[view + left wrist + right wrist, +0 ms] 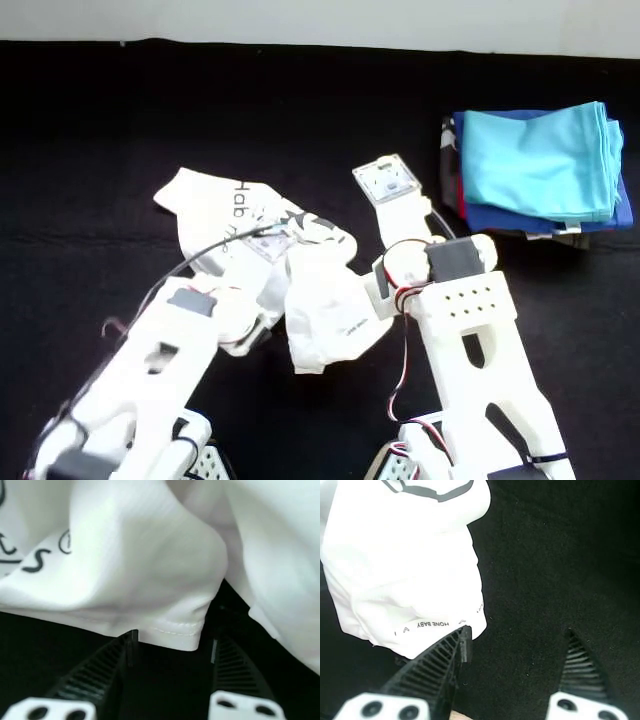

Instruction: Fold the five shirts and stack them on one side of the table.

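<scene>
High view: crumpled shirt [318, 300] lies on table [100, 150] btwn both arms, folded stack [540, 165] well apart, right arm's side. Wrist views: left gripper [173, 642] part open at shirt hem; right gripper [517, 635] open, beside shirt.

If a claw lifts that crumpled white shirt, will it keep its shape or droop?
It would probably droop: the white shirt lies in soft rumples and folds. It looks thin and light, so it likely lifts easily. Pushed across the black table cover, it would probably bunch rather than slide.
</scene>
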### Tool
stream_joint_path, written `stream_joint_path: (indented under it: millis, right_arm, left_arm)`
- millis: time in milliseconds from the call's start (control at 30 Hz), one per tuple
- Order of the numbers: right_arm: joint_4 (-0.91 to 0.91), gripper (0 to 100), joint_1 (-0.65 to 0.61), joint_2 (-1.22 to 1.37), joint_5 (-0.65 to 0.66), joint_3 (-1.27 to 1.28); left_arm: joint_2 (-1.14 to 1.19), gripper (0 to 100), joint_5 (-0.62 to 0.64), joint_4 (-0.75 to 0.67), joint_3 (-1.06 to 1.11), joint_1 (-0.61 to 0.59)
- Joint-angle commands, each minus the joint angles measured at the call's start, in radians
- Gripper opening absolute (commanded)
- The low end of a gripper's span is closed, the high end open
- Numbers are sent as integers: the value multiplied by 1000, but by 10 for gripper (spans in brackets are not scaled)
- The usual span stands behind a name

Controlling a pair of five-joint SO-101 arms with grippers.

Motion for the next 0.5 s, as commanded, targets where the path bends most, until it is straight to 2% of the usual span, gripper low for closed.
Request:
stream_joint_path:
  millis: [0,167,300,467]
  right_arm:
    - [10,275,-7,-4,-5,-36]
    - [10,275,-4,-4,-5,-36]
    - [10,275,-4,4,-5,-36]
    - [1,275,-4,7,-5,-21]
  left_arm:
    - [134,213,9,-15,-107,16]
    - [186,148,8,-14,-148,13]
    - [186,15,8,8,-154,13]
    - [185,8,8,152,-255,-18]
